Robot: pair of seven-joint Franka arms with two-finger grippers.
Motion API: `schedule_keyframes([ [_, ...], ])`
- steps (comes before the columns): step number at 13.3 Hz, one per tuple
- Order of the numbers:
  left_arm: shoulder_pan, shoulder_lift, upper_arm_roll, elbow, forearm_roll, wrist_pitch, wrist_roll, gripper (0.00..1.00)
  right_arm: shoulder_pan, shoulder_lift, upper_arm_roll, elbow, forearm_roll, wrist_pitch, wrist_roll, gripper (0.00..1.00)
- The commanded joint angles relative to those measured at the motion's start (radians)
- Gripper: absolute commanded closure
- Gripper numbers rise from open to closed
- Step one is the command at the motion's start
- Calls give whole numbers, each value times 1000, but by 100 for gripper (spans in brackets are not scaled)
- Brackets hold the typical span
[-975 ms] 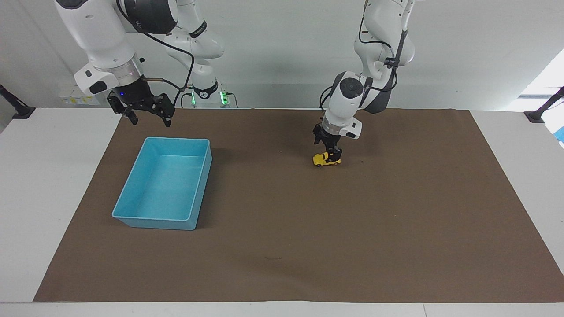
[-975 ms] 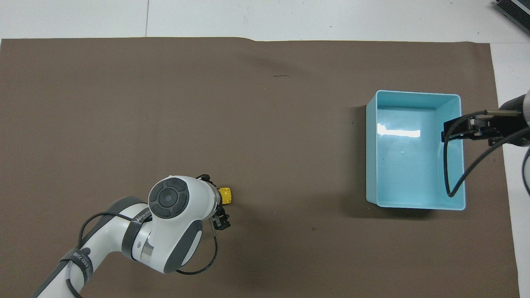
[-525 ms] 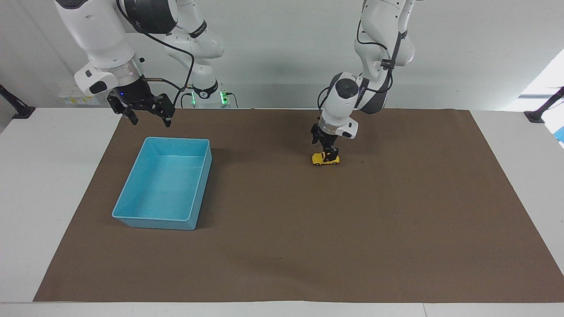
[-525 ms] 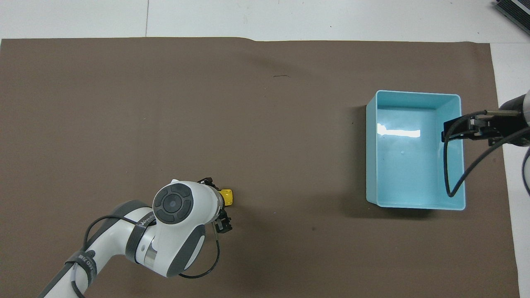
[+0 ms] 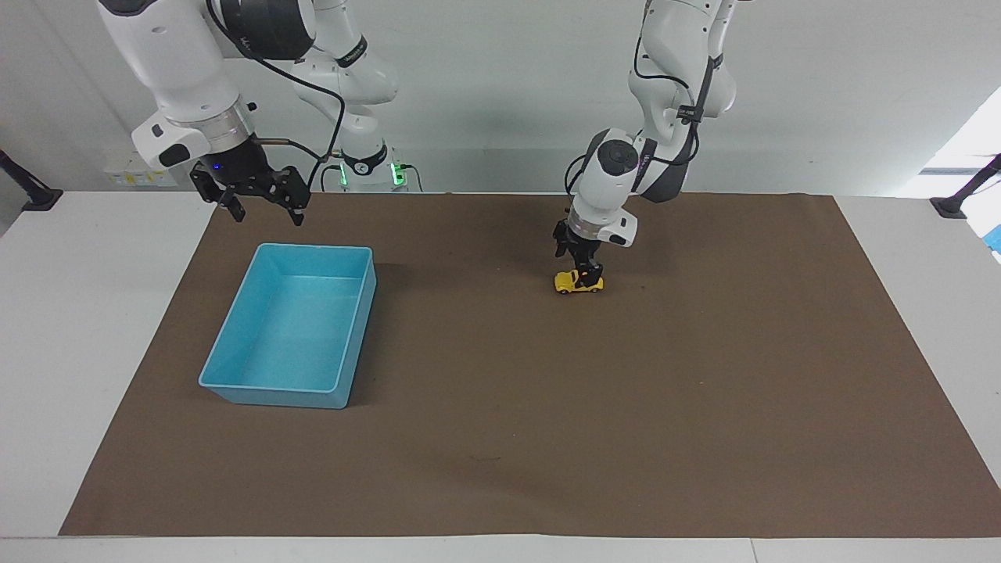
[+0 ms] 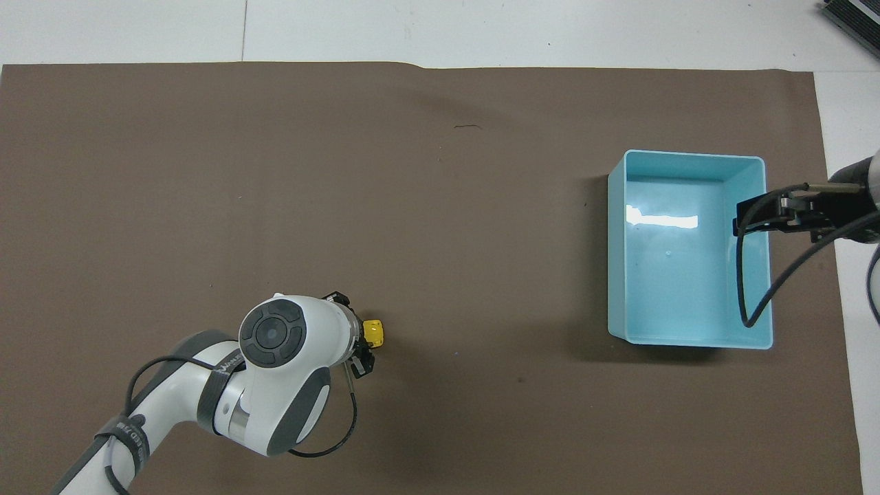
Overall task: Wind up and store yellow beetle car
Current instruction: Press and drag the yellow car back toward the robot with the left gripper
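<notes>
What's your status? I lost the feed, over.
Left gripper closing on yellow beetle car, car on the mat. Right gripper open, waiting over the mat by the blue bin. Nothing in the way.

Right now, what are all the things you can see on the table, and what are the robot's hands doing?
yellow beetle car: one, bright yellow with dark windows, wheels down on the mat, toward the left arm's end of the table.
blue bin: one, light blue, nothing in it, on the mat toward the right arm's end of the table.
mat: one, brown, spread over most of the table.
table: one, white, showing around the mat.
left gripper: one, black, down on the car and closing on it.
right gripper: one, black, open, waiting in the air above the bin's edge nearest the robots.
</notes>
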Motion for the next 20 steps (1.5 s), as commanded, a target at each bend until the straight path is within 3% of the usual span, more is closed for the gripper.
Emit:
schedule_keyframes([
  [1, 4, -14, 0, -45, 14, 18, 4, 85, -8, -1, 3, 5, -11, -11, -26, 0],
  [10, 30, -32, 0, -85, 23, 18, 49, 86, -8, -1, 3, 5, -11, -11, -27, 0],
  [20, 180, -44, 0, -156, 23, 31, 188, 85, -8, -1, 3, 6, -11, -11, -27, 0],
])
